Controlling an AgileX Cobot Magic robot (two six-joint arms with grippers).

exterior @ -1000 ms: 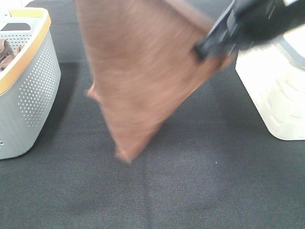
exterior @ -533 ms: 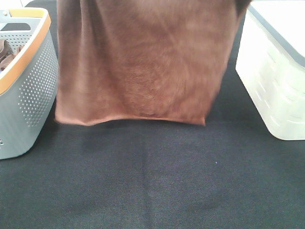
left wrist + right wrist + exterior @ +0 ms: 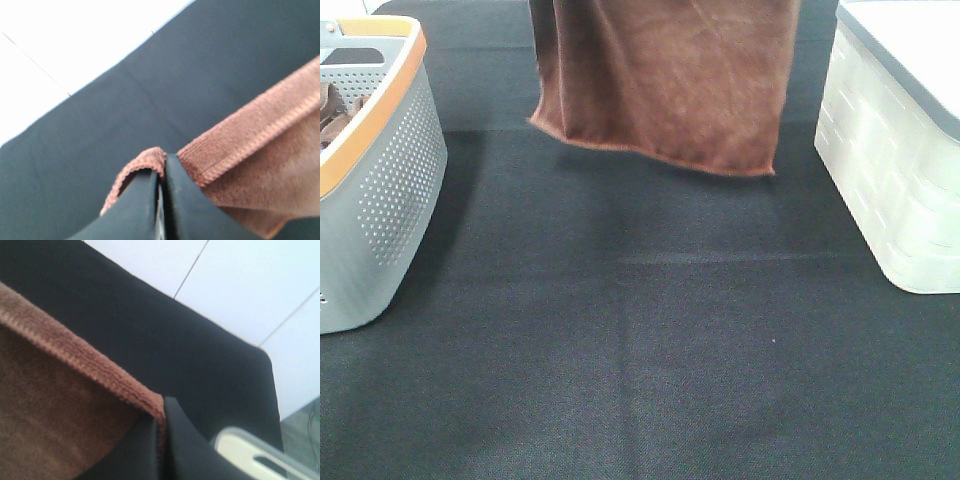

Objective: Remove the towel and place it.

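Hanging at 12 o'clock in the high view is one towel (image 3: 665, 80), a rust-brown sheet spread flat and facing the camera. Its upper edge runs out of the frame. Its stitched lower hem runs from 9 o'clock towards 3 o'clock and dips a little at the 3 o'clock corner. The sides fall straight down, so the cloth hangs upright. With the top cut off, I cannot tell which axis is longer. The hem appears to hang clear of the black table cover (image 3: 640, 350), between the two containers and touching neither.

Two containers stand on the table. One is a grey perforated basket (image 3: 390, 190) with an orange rim at 9 o'clock, and the other is a white bin (image 3: 895, 190) at 3 o'clock. Some brown cloth (image 3: 330, 110) shows inside the basket, but I cannot count the pieces.

Two grippers appear, in the wrist views only. The left gripper (image 3: 162, 169) is pinched tight on a folded corner of the towel's hem, which bulges out above its tips. The right gripper (image 3: 161, 412) is likewise clamped on the hem at another corner, and the edge stretches away taut from its jaws.
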